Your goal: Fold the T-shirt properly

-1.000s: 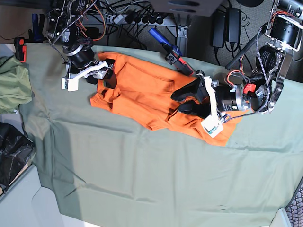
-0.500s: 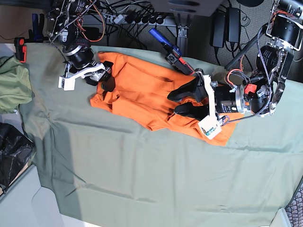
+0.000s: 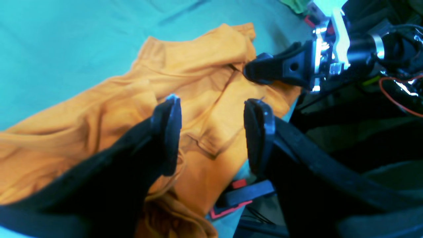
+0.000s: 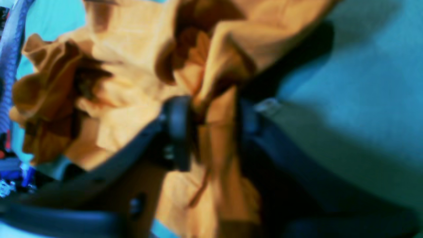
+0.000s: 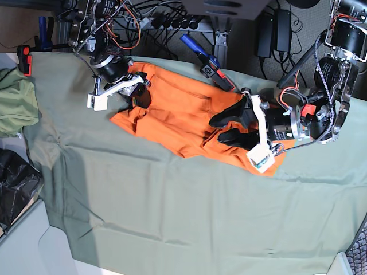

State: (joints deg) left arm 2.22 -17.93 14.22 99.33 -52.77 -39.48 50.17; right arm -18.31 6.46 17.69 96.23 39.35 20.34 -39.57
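The orange T-shirt (image 5: 178, 114) lies crumpled on the sage-green cloth (image 5: 172, 212), toward the back. My right gripper (image 5: 140, 91) is at the shirt's upper-left corner. In the right wrist view a bunched fold of the T-shirt (image 4: 132, 82) fills the gap of the right gripper (image 4: 213, 129), both pads still closing on it. My left gripper (image 5: 217, 129) hovers over the shirt's right part. Its fingers stand apart in the left wrist view, with nothing between them at the left gripper (image 3: 211, 132), and the T-shirt (image 3: 205, 82) lies below.
An olive-green garment (image 5: 14, 103) lies at the left edge, with a black bag (image 5: 14, 183) below it. A blue-handled clamp (image 5: 206, 63) sits at the cloth's back edge and a red clamp (image 5: 24, 57) at the far left. Cables and power bricks crowd the back.
The right gripper moved right onto the shirt's upper-left corner and is closing on a fold. The left gripper shifted slightly and stayed open.
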